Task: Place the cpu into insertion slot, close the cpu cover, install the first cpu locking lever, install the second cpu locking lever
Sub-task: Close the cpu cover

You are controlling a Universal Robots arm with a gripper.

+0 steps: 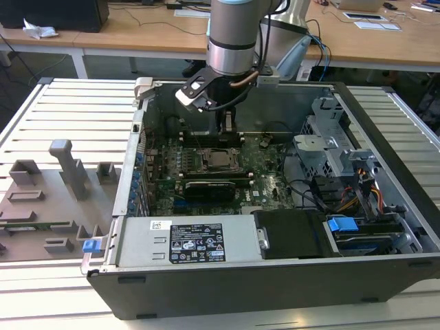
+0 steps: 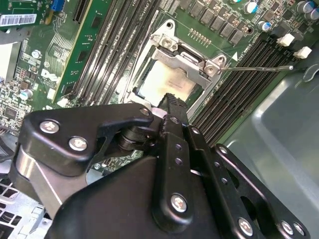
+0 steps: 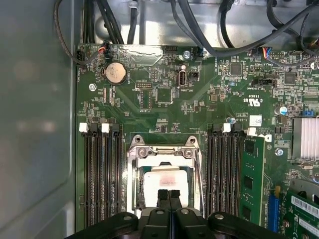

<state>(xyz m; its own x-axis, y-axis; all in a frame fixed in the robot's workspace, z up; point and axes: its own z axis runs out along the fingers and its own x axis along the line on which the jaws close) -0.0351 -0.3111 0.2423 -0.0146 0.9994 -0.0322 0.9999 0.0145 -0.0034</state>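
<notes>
The fingers (image 3: 163,198) of the gripper (image 3: 168,194) are pressed together, holding nothing, over the cpu (image 3: 164,180). It sits in the insertion slot (image 1: 206,162), middle of the exterior view, cpu cover (image 3: 162,153) down. One locking lever (image 2: 259,68) looks loose.

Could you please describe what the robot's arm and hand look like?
The silver-grey cylindrical arm ends in a polished metal ring, with a black cable looping beneath it. The matte black hand is built of jointed link plates fastened by silver screws, with two narrow fingers.
</notes>
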